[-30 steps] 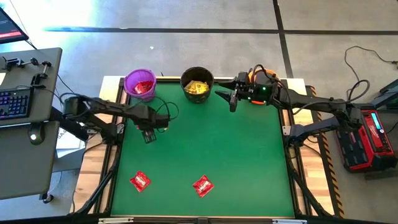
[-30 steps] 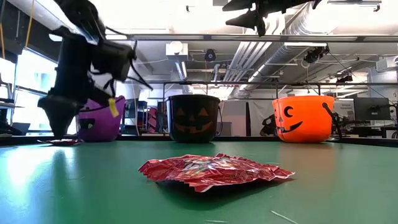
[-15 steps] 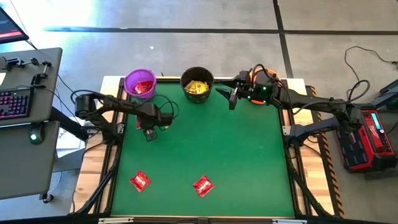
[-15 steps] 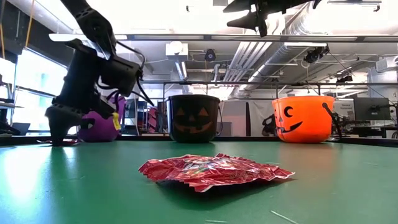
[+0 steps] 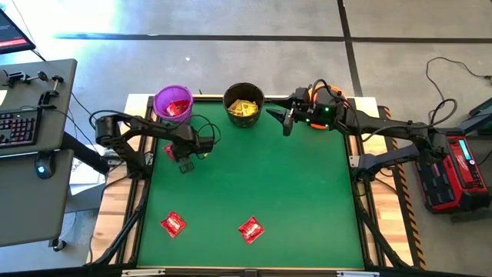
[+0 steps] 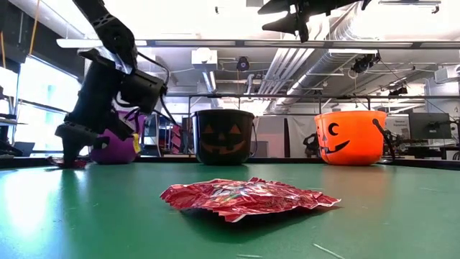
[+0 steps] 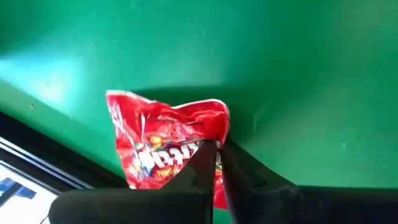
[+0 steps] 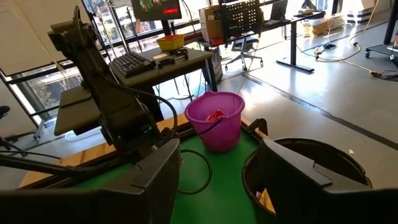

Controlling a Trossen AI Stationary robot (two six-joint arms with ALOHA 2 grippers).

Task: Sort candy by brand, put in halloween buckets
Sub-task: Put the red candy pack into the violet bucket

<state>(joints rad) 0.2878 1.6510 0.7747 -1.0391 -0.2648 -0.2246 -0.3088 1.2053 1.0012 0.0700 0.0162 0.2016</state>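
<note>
Green felt covers the bench (image 5: 254, 185), and along its far edge stand three pails: the purple bucket (image 5: 173, 103) toward the left corner, the black bucket (image 5: 244, 103) beside it near the middle, and the orange bucket (image 6: 350, 137) toward the right corner, mostly hidden under the right arm in the high view. Red candy shows inside the purple bucket and yellow candy inside the black one.

The left hand (image 5: 178, 154) is down at the bench's left edge, just in front of the purple bucket, its fingers (image 7: 208, 163) clenched on the edge of a red packet (image 7: 163, 146) that lies crumpled on the felt right by the bench's rim.

The right hand (image 5: 286, 123) hangs above the far edge between the black and orange buckets, its fingers half open and grasping nothing.

Two more red packets lie near the front edge, one toward the left (image 5: 174, 224) and one nearer the middle (image 5: 250, 229), well apart from each other and from both hands.
</note>
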